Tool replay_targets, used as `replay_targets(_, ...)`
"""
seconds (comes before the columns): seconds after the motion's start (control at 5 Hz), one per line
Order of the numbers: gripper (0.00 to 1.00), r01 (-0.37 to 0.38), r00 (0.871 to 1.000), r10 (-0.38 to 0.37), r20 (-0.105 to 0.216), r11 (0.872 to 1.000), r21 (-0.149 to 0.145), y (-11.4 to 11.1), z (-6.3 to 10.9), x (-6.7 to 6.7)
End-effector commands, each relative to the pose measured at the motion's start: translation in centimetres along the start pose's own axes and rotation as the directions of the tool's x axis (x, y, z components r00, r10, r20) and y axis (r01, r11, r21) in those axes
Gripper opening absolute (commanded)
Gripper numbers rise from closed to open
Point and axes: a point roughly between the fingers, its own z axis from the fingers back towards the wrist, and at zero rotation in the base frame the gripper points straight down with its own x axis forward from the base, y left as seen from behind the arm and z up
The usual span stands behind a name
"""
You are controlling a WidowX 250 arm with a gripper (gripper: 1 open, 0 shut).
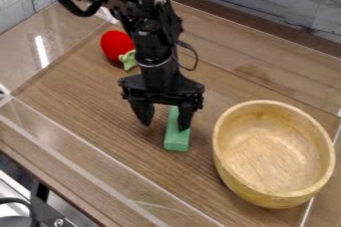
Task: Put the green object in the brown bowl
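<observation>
The green object (177, 133) is a flat green bar lying on the wooden table, just left of the brown bowl (274, 152). My gripper (164, 115) hangs straight down over the bar's far end, open, one finger on each side of it. The fingertips are close to the table. The bowl is large, round and light wood, and nothing shows inside it.
A red strawberry-like toy (118, 45) with a small green leaf lies behind the arm at the left. A clear plastic wall (80, 161) runs along the table's front and left edges. A grey wall lies at the back right.
</observation>
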Motion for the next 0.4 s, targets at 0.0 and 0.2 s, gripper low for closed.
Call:
replay_targets(0.0, 1.00, -0.015, 0.999, 0.015, 0.050, 1.000, -0.009, -0.7, 1.6, 0.6)
replay_targets(0.2, 1.00, -0.045, 0.997, 0.046, 0.057, 0.999, -0.013, -0.6, 2.6, 0.6)
